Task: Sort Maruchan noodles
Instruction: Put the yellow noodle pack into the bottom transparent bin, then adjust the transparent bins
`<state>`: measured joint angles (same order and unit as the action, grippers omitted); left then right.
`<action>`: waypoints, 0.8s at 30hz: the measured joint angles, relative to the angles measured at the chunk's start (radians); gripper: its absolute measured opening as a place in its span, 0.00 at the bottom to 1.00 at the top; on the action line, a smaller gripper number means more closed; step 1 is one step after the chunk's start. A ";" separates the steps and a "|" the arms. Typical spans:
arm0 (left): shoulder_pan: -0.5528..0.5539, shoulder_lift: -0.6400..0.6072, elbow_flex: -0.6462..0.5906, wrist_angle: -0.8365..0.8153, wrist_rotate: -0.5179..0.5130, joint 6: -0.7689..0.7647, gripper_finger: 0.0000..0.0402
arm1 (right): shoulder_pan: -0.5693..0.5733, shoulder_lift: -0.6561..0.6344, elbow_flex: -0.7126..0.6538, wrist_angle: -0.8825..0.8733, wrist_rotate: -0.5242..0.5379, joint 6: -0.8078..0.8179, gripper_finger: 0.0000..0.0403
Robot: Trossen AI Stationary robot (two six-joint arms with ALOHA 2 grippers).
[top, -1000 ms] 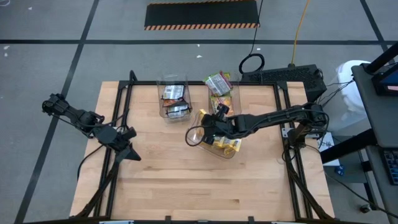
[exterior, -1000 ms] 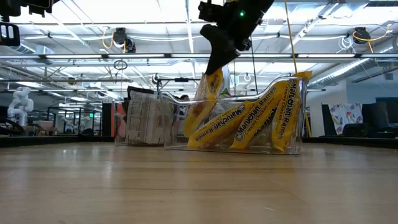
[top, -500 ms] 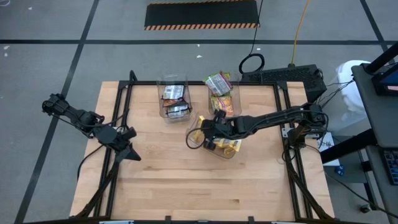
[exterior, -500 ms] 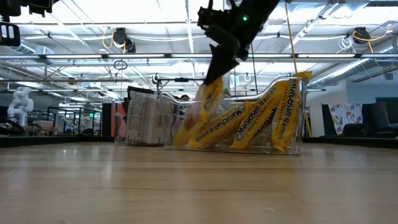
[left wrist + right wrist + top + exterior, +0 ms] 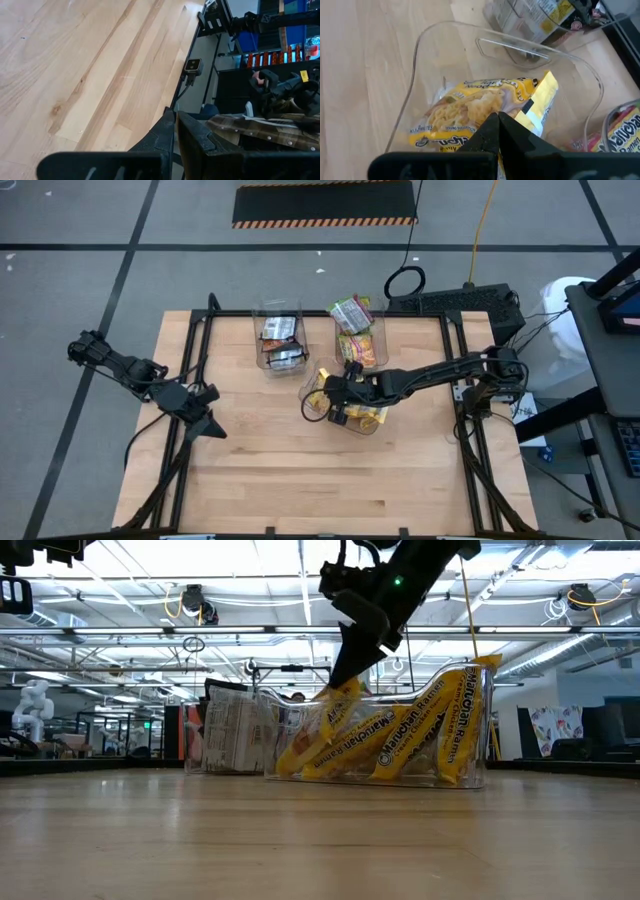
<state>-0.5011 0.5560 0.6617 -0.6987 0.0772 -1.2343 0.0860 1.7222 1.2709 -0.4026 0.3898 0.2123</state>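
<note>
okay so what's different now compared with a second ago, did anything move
The right gripper, jaws shut on a yellow noodle packet, has come down and pushed it deeper into the clear bin, so the packet now leans lower among the other yellow packets. Nothing was let go. The left gripper stayed parked at the table's left side, and the two far bins are unchanged.

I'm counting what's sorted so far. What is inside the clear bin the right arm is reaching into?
The clear bin holds yellow noodle packets leaning on edge; the right end effector is shut on one yellow packet at the bin's end. An exact count is unclear, since the packets overlap.
</note>
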 joint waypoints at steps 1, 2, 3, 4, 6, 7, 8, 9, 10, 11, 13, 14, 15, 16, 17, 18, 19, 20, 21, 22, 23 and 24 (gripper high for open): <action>0.000 0.000 0.000 0.000 0.000 0.000 0.06 | -0.002 0.000 0.000 0.006 -0.001 0.000 0.00; 0.000 0.000 0.000 0.000 0.000 0.000 0.06 | -0.004 0.000 0.000 0.014 -0.002 0.000 0.00; 0.000 0.000 0.000 0.000 0.000 0.000 0.06 | -0.006 0.000 0.000 0.025 -0.002 -0.001 0.00; 0.000 0.000 0.000 0.000 0.000 0.000 0.06 | -0.006 0.000 0.000 0.036 -0.002 -0.008 0.01; 0.000 0.000 0.000 0.000 0.000 0.000 0.06 | -0.006 0.000 0.000 0.051 -0.002 -0.023 0.02; 0.000 0.000 0.000 0.000 0.000 0.000 0.06 | -0.006 0.000 0.000 0.055 -0.002 -0.034 0.03; 0.000 0.000 0.000 0.000 0.000 0.000 0.06 | -0.006 0.000 0.000 0.060 -0.002 -0.045 0.05; 0.000 0.000 0.000 0.000 0.000 0.000 0.06 | -0.006 0.000 0.000 0.065 -0.002 -0.054 0.07; 0.000 0.000 0.000 0.000 0.000 0.000 0.06 | -0.006 0.000 0.000 0.070 -0.002 -0.062 0.08; 0.000 0.000 0.000 0.000 0.000 0.000 0.06 | -0.005 0.000 0.000 0.074 -0.002 -0.066 0.10; 0.000 0.000 0.000 0.000 0.000 0.000 0.06 | -0.003 0.000 0.000 0.084 -0.002 -0.068 0.14; 0.000 0.000 0.000 0.000 0.000 0.000 0.06 | -0.003 0.000 0.000 0.088 -0.002 -0.068 0.17; 0.000 0.000 0.000 0.000 0.000 0.000 0.06 | -0.001 0.000 0.000 0.090 -0.002 -0.072 0.19; 0.000 0.000 0.000 0.000 0.000 0.000 0.06 | 0.000 0.000 0.000 0.090 -0.002 -0.080 0.21; 0.000 0.000 0.000 0.000 0.000 0.001 0.06 | 0.001 -0.004 0.000 0.088 -0.002 -0.091 0.22; 0.000 0.000 0.000 0.000 0.000 0.003 0.06 | 0.005 -0.008 0.000 0.088 -0.002 -0.105 0.24; 0.000 0.000 0.000 0.000 0.000 0.006 0.06 | 0.008 -0.014 0.000 0.090 -0.002 -0.120 0.25; 0.000 0.000 0.000 0.000 0.000 0.006 0.06 | 0.013 -0.024 0.000 0.091 -0.002 -0.140 0.26; 0.001 0.000 0.000 0.000 0.000 0.006 0.06 | 0.017 -0.038 0.000 0.090 -0.002 -0.154 0.27; 0.002 0.000 0.000 0.000 0.000 0.007 0.06 | 0.020 -0.054 0.000 0.091 -0.002 -0.164 0.27; 0.004 0.000 0.000 0.000 -0.002 0.011 0.06 | 0.023 -0.072 0.000 0.092 -0.002 -0.172 0.28; 0.006 0.000 0.000 -0.001 -0.012 0.017 0.06 | 0.025 -0.093 0.000 0.090 -0.002 -0.173 0.28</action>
<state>-0.4949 0.5562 0.6614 -0.7000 0.0653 -1.2172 0.1109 1.6287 1.2709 -0.3121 0.3882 0.0388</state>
